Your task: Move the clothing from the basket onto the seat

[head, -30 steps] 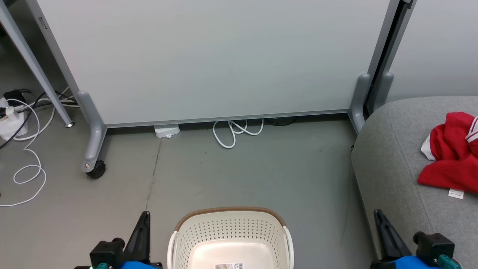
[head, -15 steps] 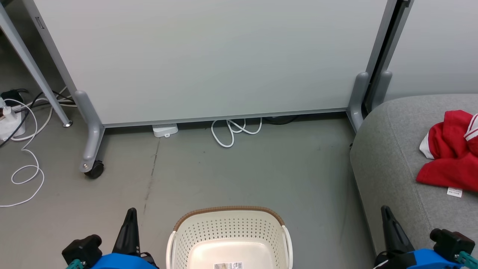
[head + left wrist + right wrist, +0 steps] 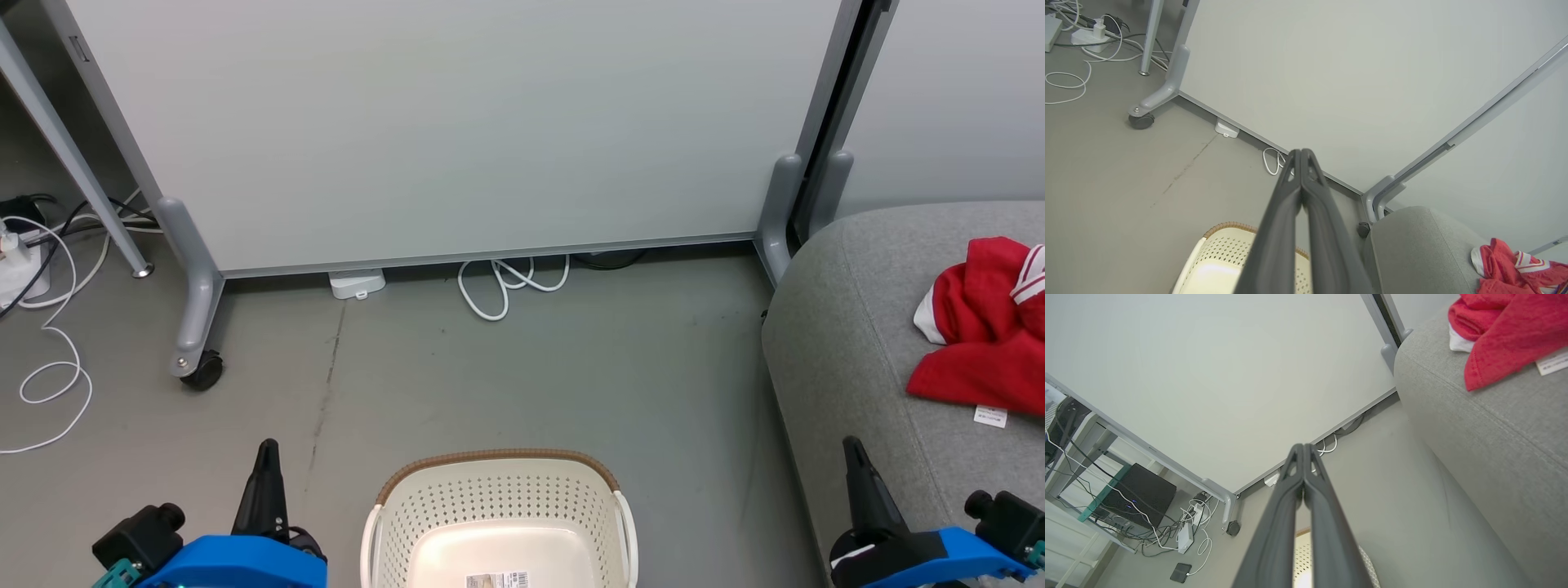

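Left gripper (image 3: 266, 454) pressed closed, holding nothing, right gripper (image 3: 854, 451) likewise (clothing (image 3: 976, 343) on seat (image 3: 841, 327))

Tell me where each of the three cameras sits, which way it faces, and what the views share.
Head view: on the head, facing forward and down at panel and basket; left pincer lower left, right pincer lower right, both shut.
Left wrist view: on the left wrist, facing along the left pincer toward the panel; basket below.
Right wrist view: on the right wrist, facing along the right pincer toward the panel, tilted.
Shared: all three show the clothing lying on the seat.
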`<state>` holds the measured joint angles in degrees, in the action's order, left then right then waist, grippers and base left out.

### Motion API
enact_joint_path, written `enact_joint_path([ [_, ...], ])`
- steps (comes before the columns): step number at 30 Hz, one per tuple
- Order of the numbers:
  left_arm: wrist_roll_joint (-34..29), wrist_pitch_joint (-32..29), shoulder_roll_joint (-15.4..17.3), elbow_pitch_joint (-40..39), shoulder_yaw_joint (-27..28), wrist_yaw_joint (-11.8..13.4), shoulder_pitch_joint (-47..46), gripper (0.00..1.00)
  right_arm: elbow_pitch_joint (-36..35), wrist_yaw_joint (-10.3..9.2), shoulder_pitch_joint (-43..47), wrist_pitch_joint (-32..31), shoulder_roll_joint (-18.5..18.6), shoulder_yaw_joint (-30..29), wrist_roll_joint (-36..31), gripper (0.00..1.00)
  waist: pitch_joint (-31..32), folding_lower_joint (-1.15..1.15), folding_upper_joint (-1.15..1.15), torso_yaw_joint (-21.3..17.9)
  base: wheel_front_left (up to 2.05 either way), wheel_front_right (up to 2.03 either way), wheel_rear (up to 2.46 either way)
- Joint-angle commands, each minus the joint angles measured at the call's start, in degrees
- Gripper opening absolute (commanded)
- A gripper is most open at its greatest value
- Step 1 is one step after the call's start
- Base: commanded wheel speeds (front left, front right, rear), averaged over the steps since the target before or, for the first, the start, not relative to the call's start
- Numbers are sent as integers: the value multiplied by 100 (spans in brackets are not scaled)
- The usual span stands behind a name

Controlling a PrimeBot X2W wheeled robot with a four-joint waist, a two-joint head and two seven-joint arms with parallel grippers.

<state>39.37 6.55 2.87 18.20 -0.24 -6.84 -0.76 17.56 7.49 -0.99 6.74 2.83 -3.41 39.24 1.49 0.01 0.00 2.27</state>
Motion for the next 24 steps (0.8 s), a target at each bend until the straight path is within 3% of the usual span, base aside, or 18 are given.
enact_joint_path([
  [1, 162, -41, 4, -110, 57, 27, -188, 0, -94, 0, -175, -40, 10, -23, 179, 0, -1, 0, 0, -2, 0, 0, 0],
  [24, 1886, -467, 4, -281, 274, 57, -330, 0, -171, 1, -336, -480, 10, -127, 1903, 0, -37, 0, 0, -59, 0, 0, 0],
])
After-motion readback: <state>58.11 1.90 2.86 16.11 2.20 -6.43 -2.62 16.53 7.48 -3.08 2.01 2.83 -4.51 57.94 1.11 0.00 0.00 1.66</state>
